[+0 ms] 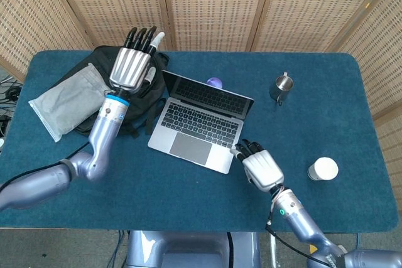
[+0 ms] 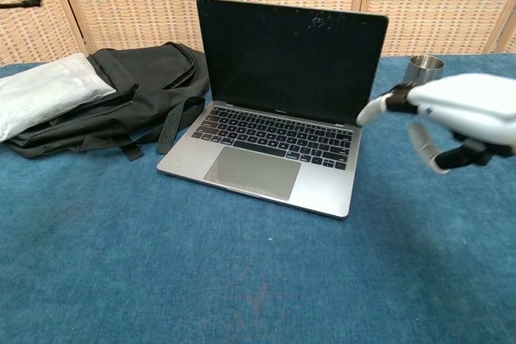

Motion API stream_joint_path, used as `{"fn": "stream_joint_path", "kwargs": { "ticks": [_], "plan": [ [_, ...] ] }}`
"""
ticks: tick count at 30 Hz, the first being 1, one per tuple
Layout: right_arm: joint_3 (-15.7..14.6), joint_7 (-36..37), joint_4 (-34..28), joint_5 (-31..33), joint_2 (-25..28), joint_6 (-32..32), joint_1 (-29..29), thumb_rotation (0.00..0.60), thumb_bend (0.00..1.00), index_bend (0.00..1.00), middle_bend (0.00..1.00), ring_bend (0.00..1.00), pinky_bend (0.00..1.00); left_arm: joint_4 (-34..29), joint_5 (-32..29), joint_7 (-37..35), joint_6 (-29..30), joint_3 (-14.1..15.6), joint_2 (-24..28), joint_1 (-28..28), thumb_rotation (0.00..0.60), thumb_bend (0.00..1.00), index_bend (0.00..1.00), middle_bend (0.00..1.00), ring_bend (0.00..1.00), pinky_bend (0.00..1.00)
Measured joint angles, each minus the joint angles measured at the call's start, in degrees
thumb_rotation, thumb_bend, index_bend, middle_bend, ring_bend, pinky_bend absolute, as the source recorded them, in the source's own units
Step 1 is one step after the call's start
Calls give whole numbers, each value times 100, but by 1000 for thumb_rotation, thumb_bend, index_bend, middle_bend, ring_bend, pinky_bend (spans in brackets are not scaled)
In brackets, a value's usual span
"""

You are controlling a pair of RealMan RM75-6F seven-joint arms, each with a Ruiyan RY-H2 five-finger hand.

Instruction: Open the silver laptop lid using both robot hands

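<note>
Looking done: laptop (image 1: 202,123) lid standing upright, both hands empty, fingers spread; right hand (image 1: 262,166) hovering beside it is risking bumping the base, left hand (image 1: 130,67) hanging over the bag (image 1: 100,92).

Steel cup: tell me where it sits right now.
In the head view the steel cup stands on the blue table, right of the open silver laptop and behind the white paper cup.

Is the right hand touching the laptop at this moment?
No, the right hand hangs clear of the laptop, fingers spread.

Blue-carpeted table (image 1: 188,208) — woven wicker screen panels (image 1: 207,4) behind.
</note>
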Motion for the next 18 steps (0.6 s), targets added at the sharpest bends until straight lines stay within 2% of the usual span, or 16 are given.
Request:
{"fn": "stream_joint_path", "kwargs": {
  "ticks": [1, 3, 5, 6, 7, 9, 10, 11, 13, 18],
  "plan": [
    [-6, 98, -27, -81, 91, 93, -64, 600, 897, 183, 165, 78, 188, -223, 78, -71, 90, 29, 162, 125, 600, 319, 0, 0, 0, 0],
    [-28, 356, -60, -282, 268, 320, -212, 600, 782, 183, 157, 63, 188, -733, 290, -288, 326, 118, 531, 460, 600, 214, 0, 0, 0, 0],
    [-59, 670, -54, -498, 407, 533, -377, 600, 605, 183, 146, 44, 186, -1213, 499, -620, 571, 232, 850, 866, 600, 113, 0, 0, 0, 0],
    [-73, 817, -36, -593, 462, 622, -451, 600, 474, 183, 135, 29, 176, -1376, 599, -797, 679, 291, 962, 1052, 600, 59, 0, 0, 0, 0],
    [-87, 968, -6, -691, 513, 729, -529, 600, 374, 183, 123, 19, 164, -1510, 710, -987, 797, 357, 1068, 1239, 600, 35, 0, 0, 0, 0],
    [-122, 1311, 113, -934, 615, 1024, -730, 600, 108, 170, 55, 1, 104, -1748, 1002, -1442, 1128, 553, 1286, 1680, 600, 1, 0, 0, 0, 0],
    [-135, 1441, 180, -1023, 651, 1156, -821, 600, 52, 156, 33, 0, 79, -1833, 1113, -1630, 1285, 646, 1359, 1871, 600, 0, 0, 0, 0, 0],
    [-152, 1598, 274, -1124, 690, 1327, -948, 600, 10, 129, 9, 0, 42, -1944, 1226, -1853, 1487, 773, 1441, 2121, 600, 0, 0, 0, 0, 0],
    [-179, 1809, 428, -1254, 732, 1554, -1134, 600, 0, 77, 0, 0, 2, -2111, 1339, -2147, 1737, 972, 1549, 2477, 600, 0, 0, 0, 0, 0],
    [-253, 2136, 815, -1460, 718, 2063, -1583, 600, 0, 16, 0, 0, 0, -2543, 1534, -2637, 2178, 1527, 1774, 3384, 600, 3, 0, 0, 0, 0]
  ]
}}
